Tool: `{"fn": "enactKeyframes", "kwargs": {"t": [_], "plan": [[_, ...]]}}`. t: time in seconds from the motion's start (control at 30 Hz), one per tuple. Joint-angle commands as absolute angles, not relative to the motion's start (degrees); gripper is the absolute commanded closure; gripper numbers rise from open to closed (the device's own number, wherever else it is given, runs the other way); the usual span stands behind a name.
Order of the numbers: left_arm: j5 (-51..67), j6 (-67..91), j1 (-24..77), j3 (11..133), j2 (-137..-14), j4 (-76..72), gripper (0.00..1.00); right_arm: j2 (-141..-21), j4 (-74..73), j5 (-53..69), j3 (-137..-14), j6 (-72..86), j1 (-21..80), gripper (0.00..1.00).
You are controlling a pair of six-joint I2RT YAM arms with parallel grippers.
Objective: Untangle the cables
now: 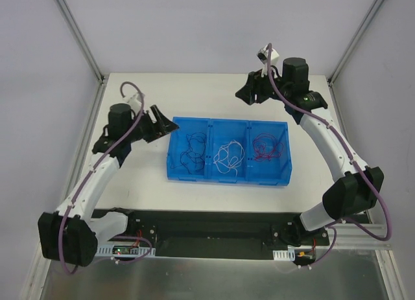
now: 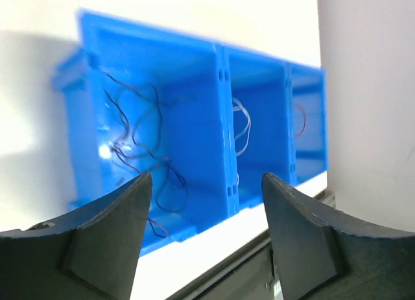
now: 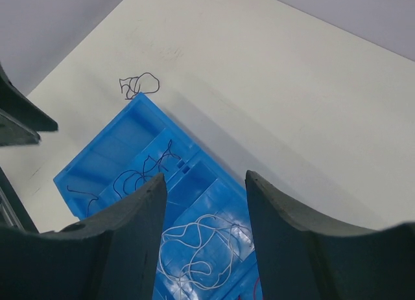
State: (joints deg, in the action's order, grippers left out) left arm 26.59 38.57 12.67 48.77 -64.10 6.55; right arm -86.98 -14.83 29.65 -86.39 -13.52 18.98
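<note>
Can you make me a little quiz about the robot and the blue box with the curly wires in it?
1. True or false: the white cable lies in the middle compartment of the blue tray.
2. What colour is the cable in the compartment nearest the left pincer? A red, B white, C dark.
3. Fill the gap: the right pincer is ___ and grips nothing.

Key
1. True.
2. C, the dark cable.
3. Open.
</note>
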Motion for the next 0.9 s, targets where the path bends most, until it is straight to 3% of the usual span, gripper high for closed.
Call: {"fn": "enactKeyframes", "kwargs": {"t": [0.0, 0.1, 0.2, 0.33, 0.53, 0.77, 0.83, 0.87], "plan": [[31.0, 33.3, 3.0, 50.2, -57.7, 11.6, 0.29, -85.2, -13.4, 31.2, -89.3, -12.4, 19.6, 0.45], [29.2, 29.5, -2.7, 52.7, -58.7, 15.9, 0.21, -84.1, -14.0, 30.1, -89.4, -12.7, 20.8, 0.45], [27.3, 28.8, -6.2, 55.9, -64.1, 18.3, 0.19, -83.8, -13.0, 29.3, -88.7, -12.9, 21.5, 0.45], [32.0, 31.2, -11.9, 60.1, -76.9, 17.5, 0.29, -85.2, -12.8, 29.6, -89.5, -12.7, 21.9, 0.45], [32.4, 35.8, -13.6, 65.6, -95.5, 14.8, 0.28, -86.5, -13.0, 29.6, -90.3, -12.7, 22.3, 0.45], [34.5, 39.7, -13.8, 69.0, -106.3, 9.2, 0.34, -88.3, -12.0, 30.0, -90.8, -12.5, 22.7, 0.44], [36.4, 40.7, -14.4, 69.0, -108.4, 7.3, 0.41, -89.6, -12.0, 30.1, -91.7, -12.1, 22.9, 0.44], [38.1, 41.9, -14.8, 68.1, -109.2, 5.6, 0.51, -90.2, -12.0, 30.2, -92.2, -12.0, 23.1, 0.44]]}}
